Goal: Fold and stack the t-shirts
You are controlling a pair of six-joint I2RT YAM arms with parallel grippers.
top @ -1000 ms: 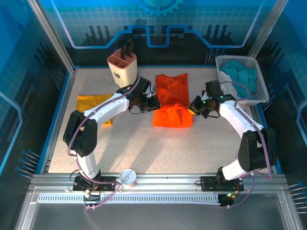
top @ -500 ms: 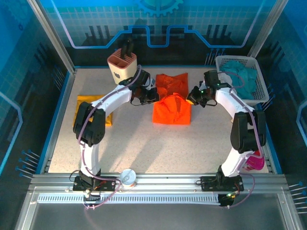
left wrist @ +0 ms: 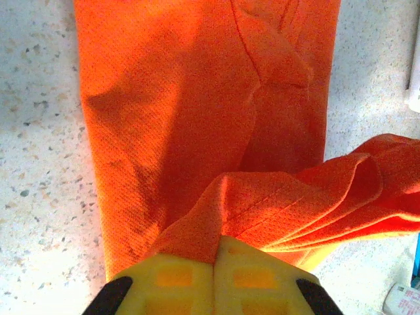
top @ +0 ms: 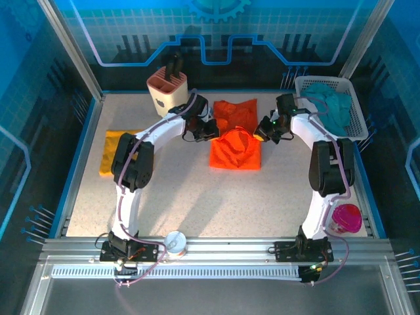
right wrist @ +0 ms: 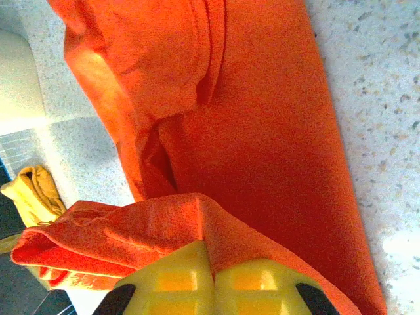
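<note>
The orange-red t-shirt (top: 235, 149) lies mid-table, with its near part lifted into a fold. My left gripper (top: 214, 132) is shut on the fold's left edge, and my right gripper (top: 262, 134) is shut on its right edge. In the left wrist view the yellow fingers (left wrist: 172, 279) pinch a raised ridge of the orange-red t-shirt (left wrist: 197, 118) above the flat layer. The right wrist view shows my right gripper (right wrist: 211, 252) clamped on the same orange-red t-shirt (right wrist: 262, 131). The mustard-yellow t-shirt (top: 113, 152) lies folded at the table's left side.
A beige holder (top: 167, 92) stands at the back, just behind my left arm. A white basket (top: 351, 111) with teal cloths sits at the back right. A pink cup (top: 344, 218) stands near the right arm's base, and a small tin (top: 176, 243) sits at the front edge.
Both grippers have carried the shirt's held edge toward the back of the table, and both arms now reach out farther. The lifted fold lies farther over the flat part.
</note>
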